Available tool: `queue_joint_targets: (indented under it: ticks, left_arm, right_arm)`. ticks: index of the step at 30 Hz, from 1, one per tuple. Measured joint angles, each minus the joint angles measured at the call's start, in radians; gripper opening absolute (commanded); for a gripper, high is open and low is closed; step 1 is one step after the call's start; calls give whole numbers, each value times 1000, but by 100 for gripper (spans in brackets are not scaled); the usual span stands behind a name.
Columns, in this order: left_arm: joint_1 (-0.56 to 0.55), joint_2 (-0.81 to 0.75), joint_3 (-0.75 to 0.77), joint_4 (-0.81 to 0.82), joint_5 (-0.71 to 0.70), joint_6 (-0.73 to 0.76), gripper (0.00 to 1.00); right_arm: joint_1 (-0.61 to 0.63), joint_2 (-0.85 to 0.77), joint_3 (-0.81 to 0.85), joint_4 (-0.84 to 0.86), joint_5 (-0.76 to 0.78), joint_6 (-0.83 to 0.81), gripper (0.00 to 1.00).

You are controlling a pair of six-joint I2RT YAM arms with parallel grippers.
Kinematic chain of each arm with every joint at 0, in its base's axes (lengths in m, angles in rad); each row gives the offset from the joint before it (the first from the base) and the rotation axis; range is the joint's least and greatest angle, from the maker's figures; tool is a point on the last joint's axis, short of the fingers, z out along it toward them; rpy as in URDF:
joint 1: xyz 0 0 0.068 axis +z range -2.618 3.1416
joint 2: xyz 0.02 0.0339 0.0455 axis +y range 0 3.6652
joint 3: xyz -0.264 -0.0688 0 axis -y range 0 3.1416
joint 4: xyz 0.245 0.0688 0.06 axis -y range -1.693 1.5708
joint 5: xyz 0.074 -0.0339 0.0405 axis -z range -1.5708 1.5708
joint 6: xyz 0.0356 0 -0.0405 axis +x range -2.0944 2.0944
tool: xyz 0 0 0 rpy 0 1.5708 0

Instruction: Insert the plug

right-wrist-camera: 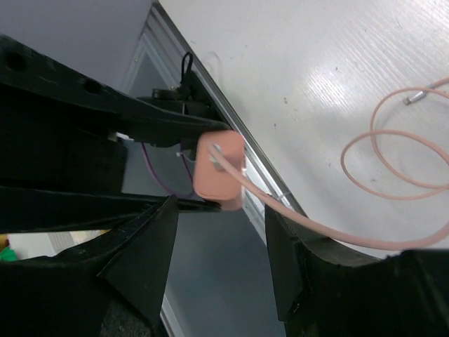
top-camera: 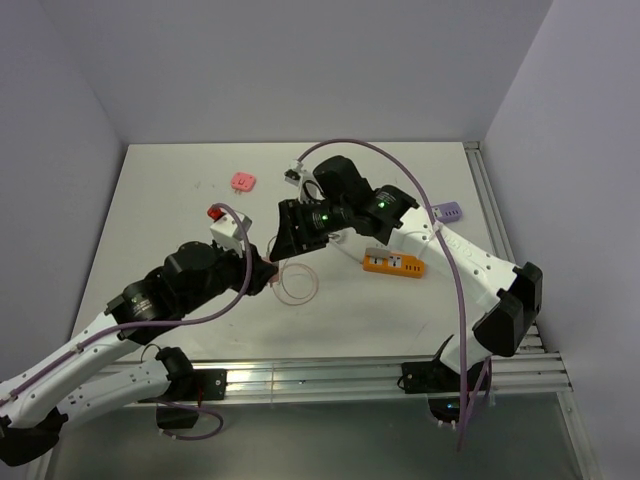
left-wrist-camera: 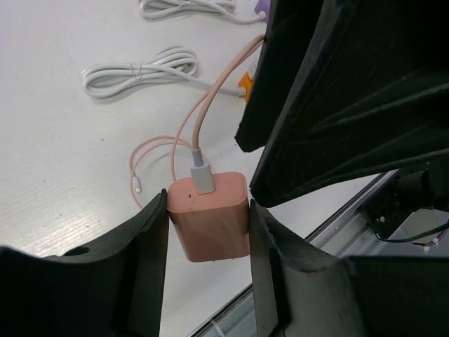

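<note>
My left gripper (left-wrist-camera: 208, 212) is shut on a pink charger block (left-wrist-camera: 210, 225) and holds it above the table near the front edge. The silver USB plug (left-wrist-camera: 202, 177) of a pink cable (left-wrist-camera: 203, 112) sits in the block's top face. The cable's loose loop (top-camera: 297, 283) lies on the table. My right gripper (right-wrist-camera: 221, 260) is open just behind and to the right of the block (right-wrist-camera: 219, 172). The cable (right-wrist-camera: 330, 232) runs across its right finger (right-wrist-camera: 287, 267). In the top view the right gripper (top-camera: 290, 240) hangs close over the left gripper (top-camera: 268, 272).
An orange power strip (top-camera: 393, 263) lies right of centre. A pink charger (top-camera: 243, 180), a red item (top-camera: 216, 212), a purple item (top-camera: 449, 211) and a white plug with cord (top-camera: 295, 172) lie further back. A coiled white cable (left-wrist-camera: 140, 70) lies on the table. The metal rail (top-camera: 330, 375) edges the front.
</note>
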Motion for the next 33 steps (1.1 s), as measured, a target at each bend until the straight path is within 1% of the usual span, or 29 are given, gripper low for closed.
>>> queue_joint_targets:
  ticks: [8, 15, 19, 28, 30, 31, 33]
  left_arm:
    - [-12, 8, -10, 33, -10, 21, 0]
    - [-15, 9, -10, 47, -10, 29, 0]
    - [-18, 8, -10, 50, -10, 29, 0]
    - [-24, 10, -11, 56, -2, 40, 0]
    - [-26, 13, -11, 54, 3, 44, 0]
    - [-28, 15, -11, 52, 3, 46, 0]
    - [-28, 17, -11, 45, 3, 48, 0]
  right_arm:
    - [13, 36, 76, -13, 23, 24, 59]
    - [27, 91, 117, -62, 56, 0, 59]
    - [31, 114, 129, -94, 60, -15, 56]
    - [43, 142, 168, -142, 57, -61, 55]
    - [45, 146, 169, -148, 56, -69, 52]
    - [47, 148, 172, -153, 55, -72, 48]
    - [52, 157, 181, -158, 47, -80, 42]
